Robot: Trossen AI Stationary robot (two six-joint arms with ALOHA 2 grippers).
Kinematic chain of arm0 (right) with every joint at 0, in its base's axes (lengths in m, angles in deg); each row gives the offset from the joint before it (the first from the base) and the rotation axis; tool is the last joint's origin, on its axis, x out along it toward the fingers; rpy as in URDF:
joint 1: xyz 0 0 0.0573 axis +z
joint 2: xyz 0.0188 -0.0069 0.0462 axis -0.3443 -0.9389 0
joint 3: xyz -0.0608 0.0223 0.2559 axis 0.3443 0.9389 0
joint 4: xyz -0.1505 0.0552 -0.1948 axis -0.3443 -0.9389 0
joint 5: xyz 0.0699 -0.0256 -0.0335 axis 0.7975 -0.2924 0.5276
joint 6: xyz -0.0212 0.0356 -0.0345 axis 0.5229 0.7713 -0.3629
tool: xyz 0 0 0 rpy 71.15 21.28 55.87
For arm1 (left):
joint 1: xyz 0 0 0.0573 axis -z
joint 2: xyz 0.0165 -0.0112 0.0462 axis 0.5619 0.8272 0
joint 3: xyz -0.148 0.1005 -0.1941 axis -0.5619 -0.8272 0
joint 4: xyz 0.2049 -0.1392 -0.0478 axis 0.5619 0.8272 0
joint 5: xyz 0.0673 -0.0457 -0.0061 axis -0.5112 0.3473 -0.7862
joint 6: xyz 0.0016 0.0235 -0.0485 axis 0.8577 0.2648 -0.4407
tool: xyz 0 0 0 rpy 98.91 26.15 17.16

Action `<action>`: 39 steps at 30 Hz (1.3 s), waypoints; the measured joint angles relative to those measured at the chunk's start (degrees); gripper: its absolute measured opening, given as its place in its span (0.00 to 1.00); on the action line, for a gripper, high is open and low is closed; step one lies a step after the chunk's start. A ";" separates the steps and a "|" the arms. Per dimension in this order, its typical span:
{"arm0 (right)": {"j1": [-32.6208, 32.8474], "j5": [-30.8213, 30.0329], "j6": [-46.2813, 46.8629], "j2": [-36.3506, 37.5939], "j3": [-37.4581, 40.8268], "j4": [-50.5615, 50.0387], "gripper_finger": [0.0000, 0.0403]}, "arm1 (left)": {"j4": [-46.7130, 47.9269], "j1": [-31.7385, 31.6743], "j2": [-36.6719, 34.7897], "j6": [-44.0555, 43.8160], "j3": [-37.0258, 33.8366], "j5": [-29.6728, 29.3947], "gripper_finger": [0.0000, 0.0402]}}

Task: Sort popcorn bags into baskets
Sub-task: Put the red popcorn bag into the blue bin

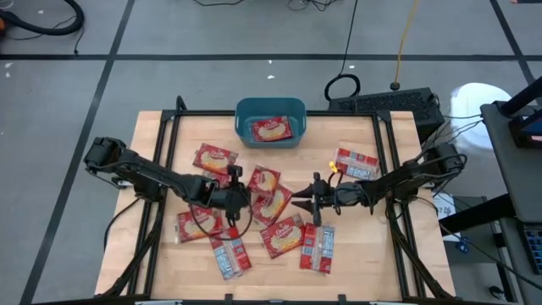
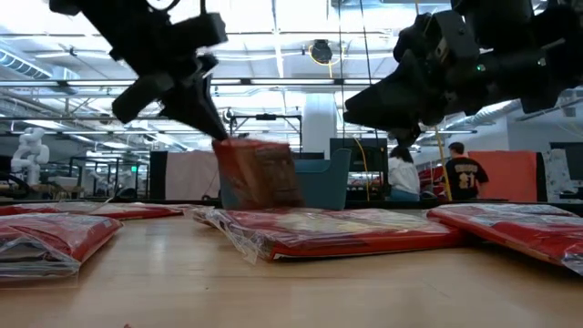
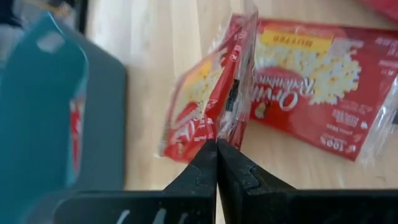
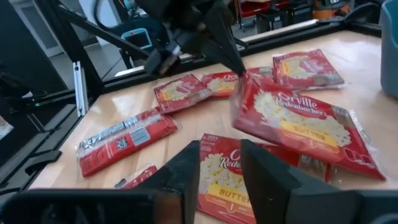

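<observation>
L claw (image 3: pixel 216 163): fingers fully pinched together on the edge of one popcorn bag (image 3: pixel 205 99), which hangs lifted off the worktop (image 1: pixel 161 161), tilted up on edge. In the low view the same bag (image 2: pixel 260 173) dangles under the L claw (image 2: pixel 211 123), clear of the wood, w/ the teal basket (image 2: pixel 328 182) behind it. From above, the L claw (image 1: pixel 240 196) sits near mid-worktop, just left of the central cluster of bags.

R claw (image 4: pixel 214 165): fingers partly apart, nothing between them; it hovers above a face-up bag (image 4: pixel 227 180) lying flat. From above, the R claw (image 1: pixel 306 202) is just right of centre, pointing toward the L claw, the two near each other but not touching.

Other bags lie flat around both claws: one upper left of the cluster (image 1: pixel 215 158), one at lower left (image 1: pixel 196 224), one showing its red-white back at the front edge (image 1: pixel 229 252), one face-up at front centre (image 1: pixel 283 235), another back-side-up beside it (image 1: pixel 318 247), one off to the right rear (image 1: pixel 356 163).

Basket (image 1: pixel 269 110) sits at the rear-centre edge of the worktop, well apart from both claws, w/ one bag (image 1: pixel 271 130) already lying inside.

Beyond the worktop, low view: two people (image 2: pixel 465 178) standing far back in the room.
</observation>
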 joint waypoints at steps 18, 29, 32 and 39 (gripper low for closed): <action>-2.64 0.25 -6.89 -0.36 0.02 -1.91 0.56 | -11.23 1.25 -0.04 15.74 2.67 -4.94 0.00; -0.29 -4.95 -16.24 -2.21 0.02 -1.71 0.56 | -18.70 1.24 -0.11 19.40 2.69 -3.90 0.00; -0.28 -5.96 -16.80 -4.54 0.02 -1.27 0.56 | -18.63 0.66 -0.11 16.79 2.69 -2.36 0.00; -1.26 -5.68 -11.49 -8.33 -2.03 -3.12 0.56 | -15.61 -2.49 -0.13 -11.64 2.52 0.41 0.06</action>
